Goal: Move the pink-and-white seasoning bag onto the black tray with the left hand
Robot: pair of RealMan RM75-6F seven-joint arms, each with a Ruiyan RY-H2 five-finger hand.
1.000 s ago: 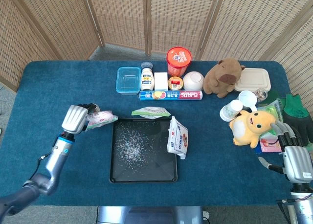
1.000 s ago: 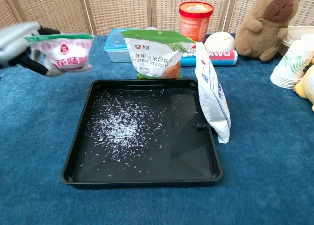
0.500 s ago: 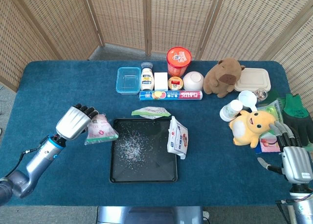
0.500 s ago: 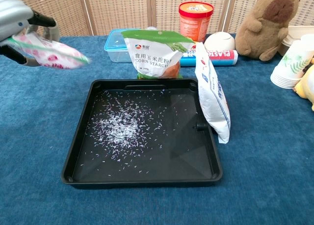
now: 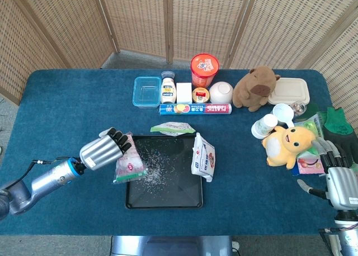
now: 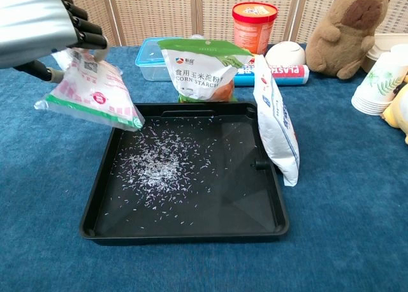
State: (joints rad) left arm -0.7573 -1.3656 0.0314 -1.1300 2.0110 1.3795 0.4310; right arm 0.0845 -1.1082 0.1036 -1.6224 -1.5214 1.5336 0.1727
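My left hand (image 5: 103, 150) (image 6: 44, 21) holds the pink-and-white seasoning bag (image 5: 130, 165) (image 6: 93, 89) in the air over the left edge of the black tray (image 5: 165, 199) (image 6: 191, 231). The bag hangs tilted, its green-edged end pointing down toward the tray. Loose pale grains lie scattered on the tray floor. My right hand (image 5: 338, 180) is in the air above the table's right front edge with its fingers apart, holding nothing.
A green-topped corn starch bag (image 6: 203, 69) stands at the tray's far rim and a blue-and-white bag (image 6: 277, 123) leans on its right rim. Behind are a blue box (image 5: 146, 91), jars, a red tub (image 5: 203, 70), a foil roll (image 5: 195, 108), plush toys (image 5: 254, 87) and cups (image 5: 264, 126).
My left hand has carried the seasoning bag rightward and nearer, from beside the tray to over its left edge. The bag has tipped downward. The right hand has not moved.
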